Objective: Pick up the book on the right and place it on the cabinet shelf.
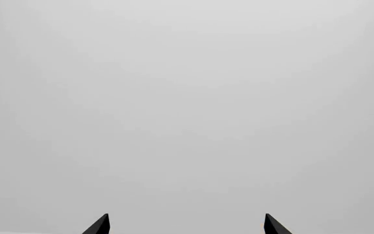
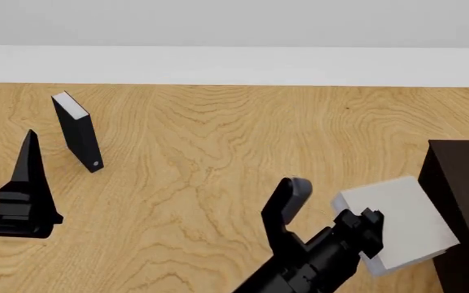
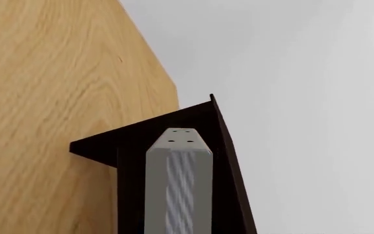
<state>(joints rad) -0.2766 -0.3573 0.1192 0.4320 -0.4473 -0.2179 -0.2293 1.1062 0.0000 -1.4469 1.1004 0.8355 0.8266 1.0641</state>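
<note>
The thick light-grey book hangs tilted above the wooden table, its far corner close to the dark cabinet at the right edge. My right gripper is shut on the book's near end. In the right wrist view the book is seen edge-on, with white pages between grey covers, pointing at the cabinet's dark boards. The fingers there blend with the dark wood. I cannot make out the shelf board itself. My left gripper is open and empty over the table's left side. Its tips are wide apart against blank grey.
A slim black book stands upright at the back left of the wooden table. A pale wall runs behind the table's far edge. The cabinet stands on the table's right side and runs out of view.
</note>
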